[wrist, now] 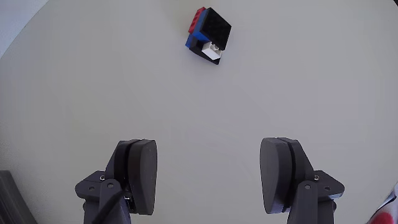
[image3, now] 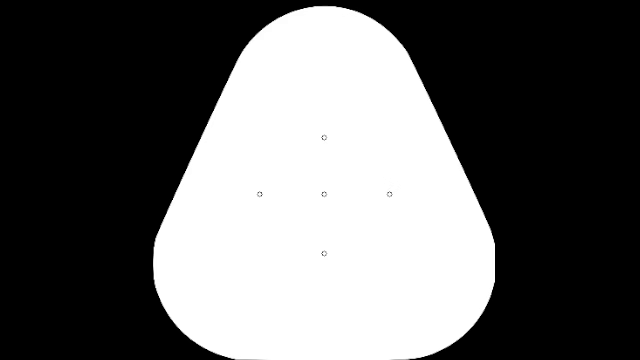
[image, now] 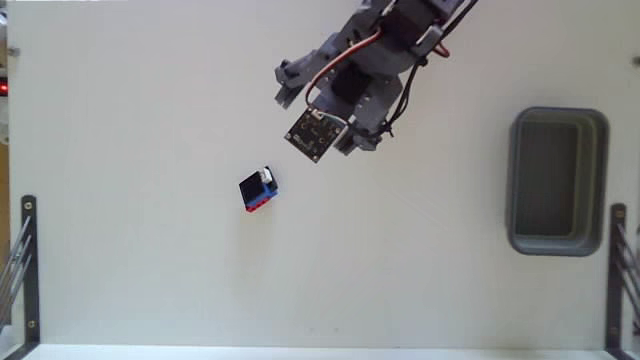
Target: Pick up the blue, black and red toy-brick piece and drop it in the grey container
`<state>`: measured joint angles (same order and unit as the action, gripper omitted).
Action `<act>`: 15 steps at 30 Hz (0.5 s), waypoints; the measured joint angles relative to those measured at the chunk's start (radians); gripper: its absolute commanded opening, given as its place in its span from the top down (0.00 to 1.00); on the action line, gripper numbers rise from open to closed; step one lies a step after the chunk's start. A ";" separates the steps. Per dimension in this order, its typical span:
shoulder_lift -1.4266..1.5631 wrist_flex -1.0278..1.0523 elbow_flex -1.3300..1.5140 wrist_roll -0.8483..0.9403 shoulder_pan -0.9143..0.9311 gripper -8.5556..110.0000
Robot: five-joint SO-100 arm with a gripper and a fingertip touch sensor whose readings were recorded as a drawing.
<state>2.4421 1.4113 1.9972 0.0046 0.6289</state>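
Note:
The toy-brick piece (image: 259,188) lies alone on the white table left of centre, a tiny block showing black, blue and red with a white spot. In the wrist view the toy-brick piece (wrist: 208,35) sits near the top edge, well ahead of the fingers. My gripper (image: 316,122) hangs above the table up and to the right of it, under a black square circuit board. The gripper (wrist: 211,174) is open wide with only bare table between its dark fingers (wrist: 140,174). The grey container (image: 515,180) stands at the far right, nothing visible inside.
Black metal brackets stand at the lower left (image: 28,270) and lower right (image: 615,270) table edges. A small red light (image: 3,88) glows at the left border. The arm reaches in from the top right.

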 measured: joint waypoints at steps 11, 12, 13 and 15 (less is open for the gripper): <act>-0.133 -0.092 -0.003 -0.002 0.003 0.00; -0.150 -0.103 -0.003 -0.002 0.002 0.00; -0.161 -0.110 -0.003 -0.002 0.000 0.00; -0.189 -0.127 -0.005 0.000 0.000 0.00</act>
<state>2.2534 1.2839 1.9926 0.0046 0.6289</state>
